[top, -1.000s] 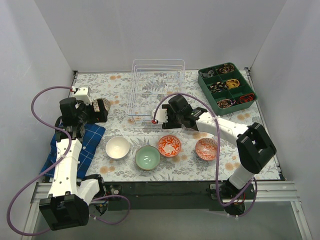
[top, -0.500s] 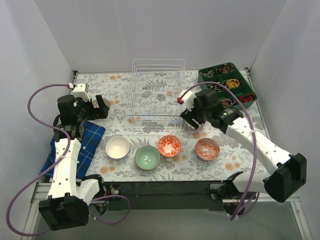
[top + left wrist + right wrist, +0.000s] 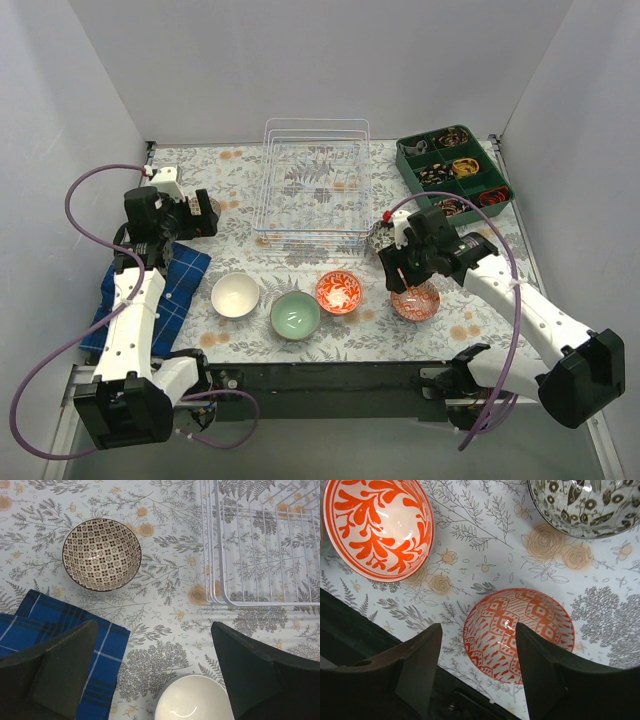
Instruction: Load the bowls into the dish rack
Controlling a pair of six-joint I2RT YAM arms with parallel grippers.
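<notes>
Spread wide, the right fingers [image 3: 420, 670] hang just over the pinkish-red patterned bowl [image 3: 492, 622], which sits on the worktop [image 3: 250, 180] right and nearward of the empty dish rack [image 3: 316, 190]; the left fingers [image 3: 55, 670], wider parted, are well apart from it.

The rack [image 3: 316, 190] stands on the table [image 3: 240, 175], at the middle back. The tray [image 3: 408, 168] sits to its right in the far right corner, apart from it. Four bowls lie in a row before the rack, left to right: first bowl [image 3: 236, 295], second bowl [image 3: 296, 314], third bowl [image 3: 339, 291], fourth bowl [image 3: 418, 303]. A fifth bowl [image 3: 101, 554] lies left of the rack, behind the cloth [image 3: 190, 270], which lies left of the first bowl. A sixth bowl [image 3: 580, 505] lies near the rack's front right corner, behind the fourth bowl.
</notes>
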